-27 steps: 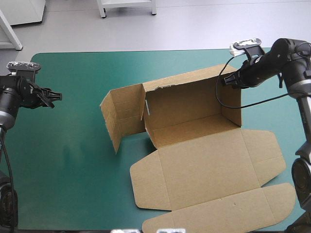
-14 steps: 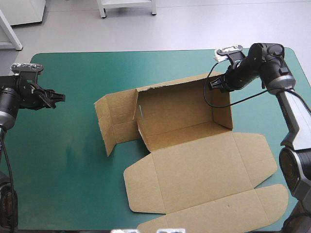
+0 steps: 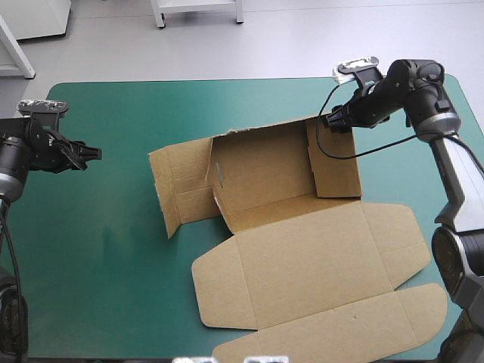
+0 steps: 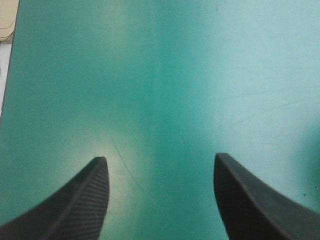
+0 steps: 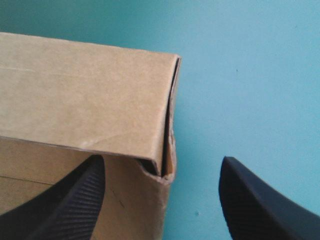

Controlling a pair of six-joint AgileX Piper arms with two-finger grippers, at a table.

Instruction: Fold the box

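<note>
The brown box (image 3: pixel 265 170) lies mid-table with its back wall raised. Its left side flap (image 3: pixel 178 189) stands swung outward, and its right wall (image 3: pixel 333 162) leans in over the floor. The wide lid panel (image 3: pixel 302 265) and its front flaps lie flat toward the near edge. My right gripper (image 3: pixel 335 121) hovers open at the box's back right corner. In the right wrist view that corner (image 5: pixel 167 125) sits between the black fingers (image 5: pixel 75 200) without being pinched. My left gripper (image 3: pixel 94 153) is open over bare teal-green cover (image 4: pixel 160 75), well left of the box.
A pale strip of board (image 4: pixel 7 20) shows at the table's edge ahead of the left gripper. The table's far edge (image 3: pixel 227 79) runs just behind the box. Open cover lies between the left gripper and the box's left flap.
The right gripper dragged the box leftward by its back right corner, then opened and let go. The right wall has tipped inward. The left arm stayed still.
</note>
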